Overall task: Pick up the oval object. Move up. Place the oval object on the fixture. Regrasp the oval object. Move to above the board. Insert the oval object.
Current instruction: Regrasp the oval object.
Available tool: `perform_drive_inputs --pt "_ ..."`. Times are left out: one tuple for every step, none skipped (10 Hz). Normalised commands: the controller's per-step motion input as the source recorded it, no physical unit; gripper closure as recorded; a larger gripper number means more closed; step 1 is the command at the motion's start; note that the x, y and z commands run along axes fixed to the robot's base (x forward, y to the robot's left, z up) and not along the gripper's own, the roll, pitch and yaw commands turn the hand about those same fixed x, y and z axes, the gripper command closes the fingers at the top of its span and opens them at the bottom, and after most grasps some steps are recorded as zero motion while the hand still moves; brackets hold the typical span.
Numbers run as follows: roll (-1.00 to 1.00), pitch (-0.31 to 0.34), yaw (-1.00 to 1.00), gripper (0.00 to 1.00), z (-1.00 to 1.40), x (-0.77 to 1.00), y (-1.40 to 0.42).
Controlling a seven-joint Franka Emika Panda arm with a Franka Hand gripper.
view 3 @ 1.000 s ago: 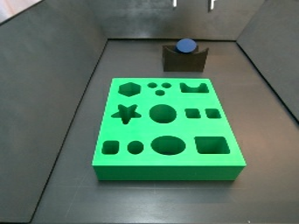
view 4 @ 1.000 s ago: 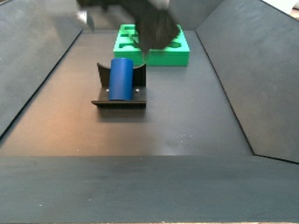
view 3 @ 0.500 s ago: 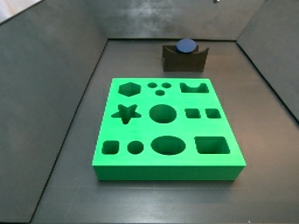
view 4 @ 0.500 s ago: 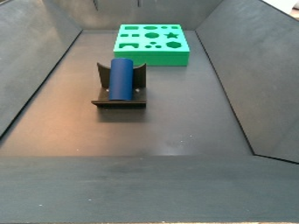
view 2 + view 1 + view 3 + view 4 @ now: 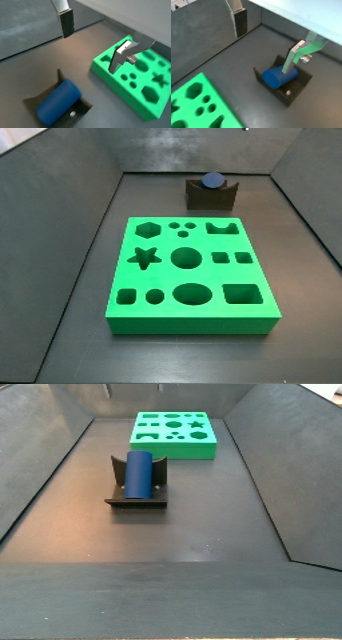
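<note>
One smooth oval object (image 5: pixel 139 472) on fixture (image 5: pixel 135 499), gripper (image 5: pixel 268 35) apparently empty

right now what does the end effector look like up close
In both wrist views the end effector has two flat silver plate fingers tipped with dark pads. One finger carries a silver bolt on a bracket. No cables or markings show.

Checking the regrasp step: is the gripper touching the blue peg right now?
Apart: in a wrist view the gripper hangs open, clear of the oval object lying in the fixture.
</note>
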Motion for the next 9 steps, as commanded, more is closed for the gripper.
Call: perform_drive_inputs --pt "1.0 0.009 0.01 0.0 0.0 -0.02 -0.02" --pt "1.0 0.002 0.01 0.0 0.01 -0.02 -0.02" --pt "1.0 0.002 0.02 0.0 0.01 -0.02 -0.02" --pt "1.0 0.004 0.02 0.0 0.01 -0.02 -0.02" --pt "1.0 0.006 0.02 0.0 0.01 -0.02 -0.02" --pt "1.0 0.012 0.02 0.0 0.0 0.0 -0.02" --pt "1.0 0.02 0.03 0.0 0.0 0.02 -0.03" --pt "1.0 0.029 0.03 0.0 -0.01 0.03 -0.02" --pt "1.0 0.041 0.03 0.0 -0.01 0.04 -0.03"
